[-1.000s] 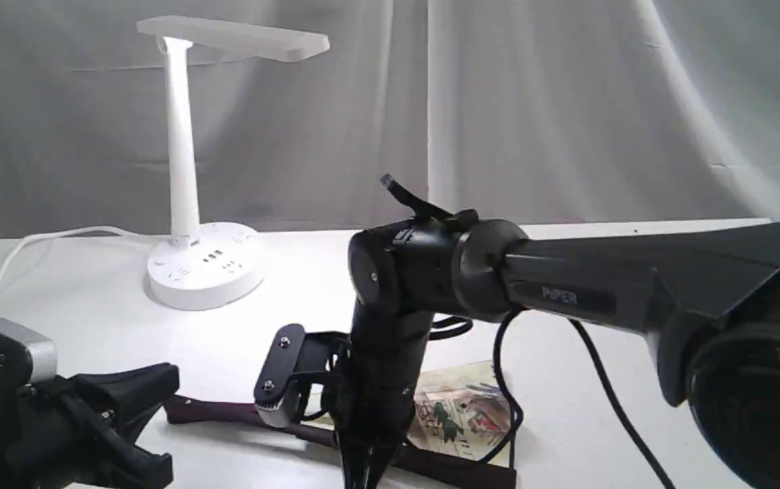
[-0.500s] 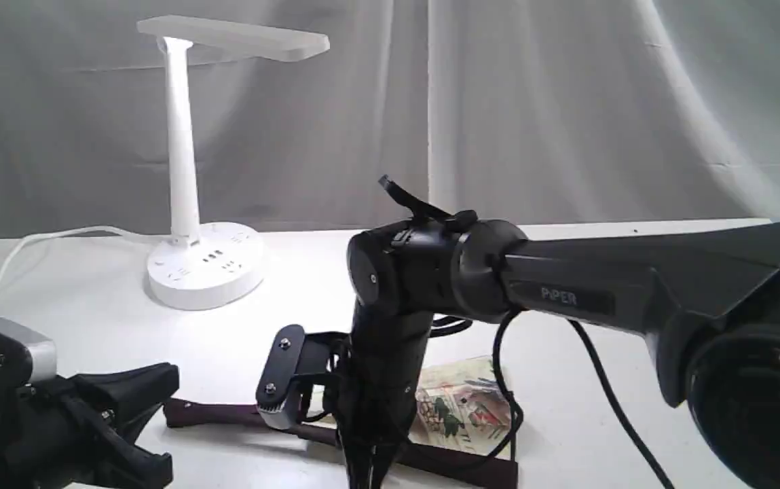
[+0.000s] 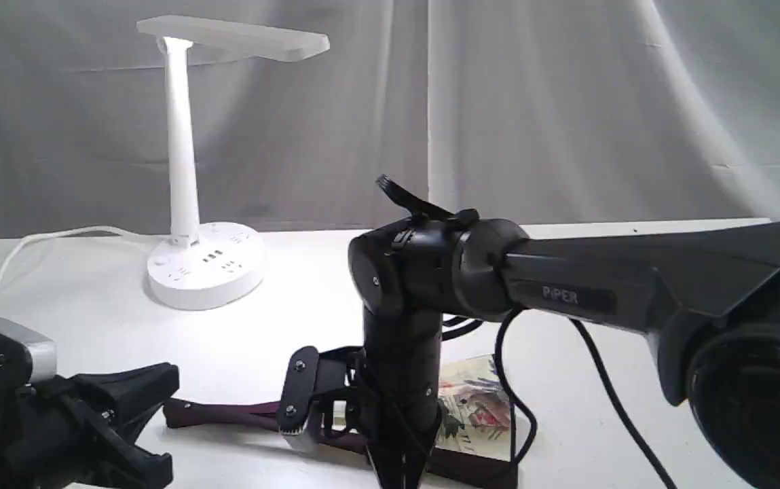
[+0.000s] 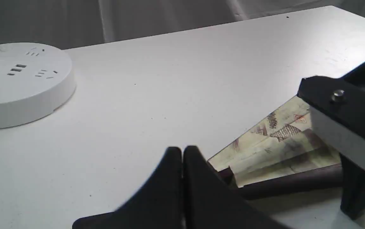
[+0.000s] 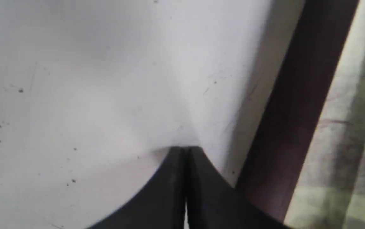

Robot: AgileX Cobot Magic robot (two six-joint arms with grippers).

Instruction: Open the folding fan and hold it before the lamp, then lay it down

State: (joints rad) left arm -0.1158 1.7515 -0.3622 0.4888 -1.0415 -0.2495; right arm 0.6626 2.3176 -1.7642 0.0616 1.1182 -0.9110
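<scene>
Pointing straight down at the near middle of the bench [image 3: 308, 285], my right hand [image 5: 185, 149] is clenched, tips pressed together on nothing. Tips sit over bare bench just beside the dark maroon guard of the folding fan [image 3: 478, 411], apart from it; whether they touch the surface I cannot tell. Fan lies flat, near centre, only partly spread: a narrow wedge of cream painted pleats shows at its right end, and one guard runs left toward my left hand [image 4: 182, 152]. Left hand is low at near left, also clenched and empty, its tips close to the fan's narrow end and gripping none of it. Lamp [image 3: 182, 170] stands upright at far left, well apart from the fan, its flat head reaching right, and its white cord [image 3: 36, 238] trails off left from the round base. Grey curtain [image 3: 566, 102] hangs behind the bench.
</scene>
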